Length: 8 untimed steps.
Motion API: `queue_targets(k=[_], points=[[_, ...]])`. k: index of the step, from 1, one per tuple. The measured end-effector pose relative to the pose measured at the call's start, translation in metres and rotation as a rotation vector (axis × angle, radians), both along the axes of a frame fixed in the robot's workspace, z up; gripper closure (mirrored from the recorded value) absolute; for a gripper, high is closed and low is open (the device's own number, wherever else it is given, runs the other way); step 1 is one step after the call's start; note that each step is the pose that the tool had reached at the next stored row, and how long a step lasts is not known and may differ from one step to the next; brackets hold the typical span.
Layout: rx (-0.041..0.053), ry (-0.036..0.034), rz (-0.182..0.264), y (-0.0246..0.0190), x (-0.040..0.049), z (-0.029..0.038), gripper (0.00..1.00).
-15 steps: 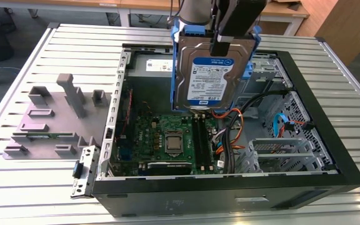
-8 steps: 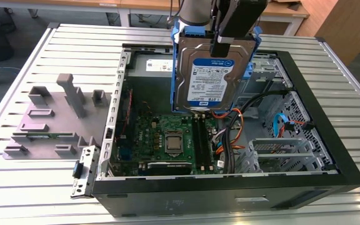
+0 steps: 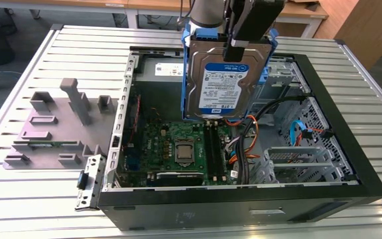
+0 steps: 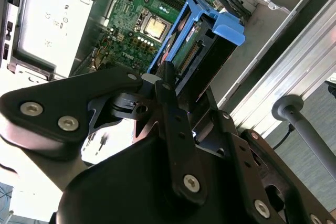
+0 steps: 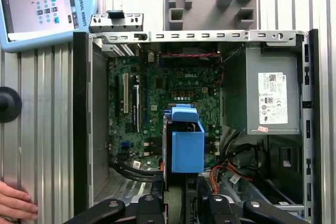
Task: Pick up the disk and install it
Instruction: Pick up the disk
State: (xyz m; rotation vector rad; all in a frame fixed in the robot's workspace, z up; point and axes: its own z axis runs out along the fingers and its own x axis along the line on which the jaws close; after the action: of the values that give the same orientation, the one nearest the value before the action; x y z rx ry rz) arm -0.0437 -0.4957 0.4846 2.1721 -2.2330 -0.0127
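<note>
Ribbed metal worktop [image 3: 38, 199] fills the exterior view, with a grey fixture plate [image 3: 51, 129] at the exterior view's left and the open computer case [image 3: 244, 201] at centre. Upper centre of the frame, the hand [image 3: 235, 49] is closed on the disk [image 3: 226, 87]. It holds the disk by its upper end, so the disk hangs upright over the motherboard [image 3: 177, 147]. The lower edge sits high above the bundle of cables [image 3: 247, 134]. My first worry is that edge catching a cable or a memory slot if I lower it without clearance. The drive cage [image 3: 297, 159], lower right, is well apart from the disk, so I judge that any travel across the case passes over those cables.

In the second wrist view, the disk [image 4: 194, 64] runs away from the hand [image 4: 167, 80], its blue tab [image 4: 229, 27] at the far end. With the grip at one end only, I expect a nudge at the far end to lever the disk in the grasp or make it slip. The blue rails could then jam askew in a bay.

In the first wrist view, the disk [image 5: 187, 148] sits beyond the hand [image 5: 178, 205], over the motherboard [image 5: 157, 90] and beside the power supply [image 5: 262, 98]. A person's fingers [image 5: 16, 205] rest on the worktop [image 5: 52, 129] just outside the case wall [image 5: 81, 119], near a teach pendant [image 5: 37, 3]. A wide swing of the arm that way could strike them.
</note>
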Motion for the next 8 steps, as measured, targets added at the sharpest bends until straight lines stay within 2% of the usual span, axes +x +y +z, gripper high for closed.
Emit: queue_targets(k=[8], points=[[-0.0005,0.0001,0.0,-0.0046,0.0,0.0,0.65]])
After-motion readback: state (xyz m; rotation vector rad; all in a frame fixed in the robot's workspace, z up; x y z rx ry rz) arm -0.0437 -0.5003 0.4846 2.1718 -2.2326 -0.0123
